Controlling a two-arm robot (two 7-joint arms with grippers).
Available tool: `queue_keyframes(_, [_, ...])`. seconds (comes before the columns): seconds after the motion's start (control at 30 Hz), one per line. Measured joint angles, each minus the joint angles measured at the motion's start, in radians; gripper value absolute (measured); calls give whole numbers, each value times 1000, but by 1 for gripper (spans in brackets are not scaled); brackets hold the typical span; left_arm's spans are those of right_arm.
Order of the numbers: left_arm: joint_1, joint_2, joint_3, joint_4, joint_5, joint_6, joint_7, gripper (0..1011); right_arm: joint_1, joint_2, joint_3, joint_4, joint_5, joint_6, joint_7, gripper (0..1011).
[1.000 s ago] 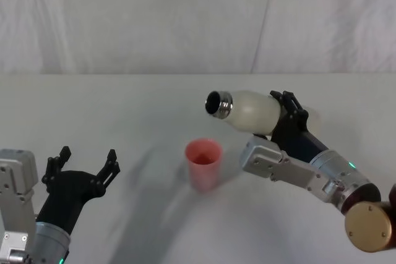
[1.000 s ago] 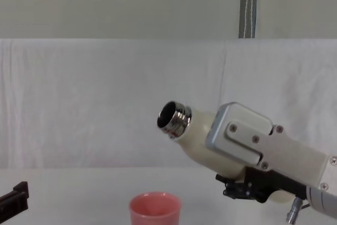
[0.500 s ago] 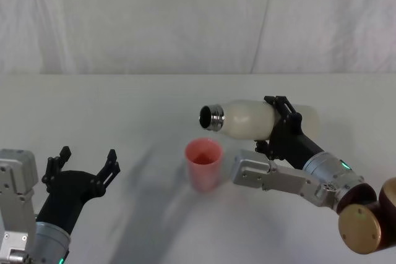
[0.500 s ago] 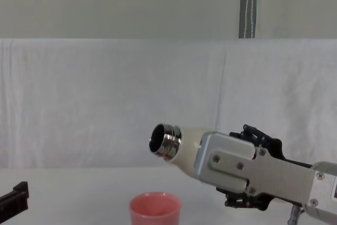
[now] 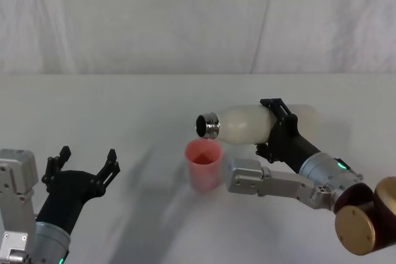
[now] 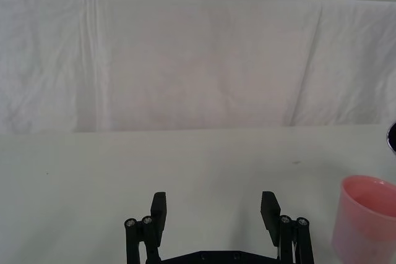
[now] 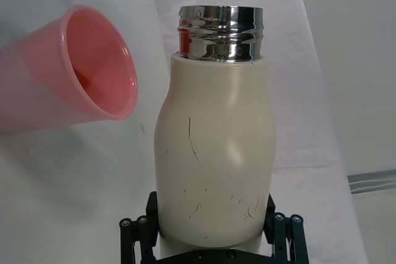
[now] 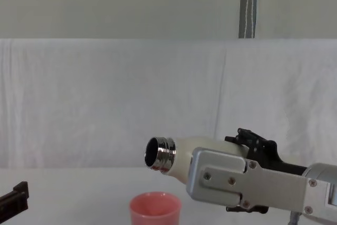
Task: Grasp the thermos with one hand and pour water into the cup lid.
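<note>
R gripper (image 7: 209, 239) clenched the thermos (image 5: 247, 123), neck just above cup (image 5: 203, 164); needed slow tilt, mouth centred. L gripper (image 5: 83, 166) idle, agape.

Thermos (image 5: 247, 123): cream-white matte body, fine dark scuff marks, shiny chrome neck. Cup lid (image 5: 203, 164): plain pink. Table (image 5: 124, 109): white cloth. Right end effector (image 7: 210, 230): black fingers; left end effector (image 6: 215, 212): black.

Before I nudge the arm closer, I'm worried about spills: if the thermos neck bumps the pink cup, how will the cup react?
The cup lid looks small and thin-walled, so probably light and easily pushed. It stands taller than its base and unheld, so it may tip. The thermos, held by the right gripper, seems rigid.
</note>
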Motion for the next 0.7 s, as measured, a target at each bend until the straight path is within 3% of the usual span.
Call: queue_keyframes(0.7, [0,0,0,0,0,0,0,1001,18,-6,-14,34,-76,50,-25,962])
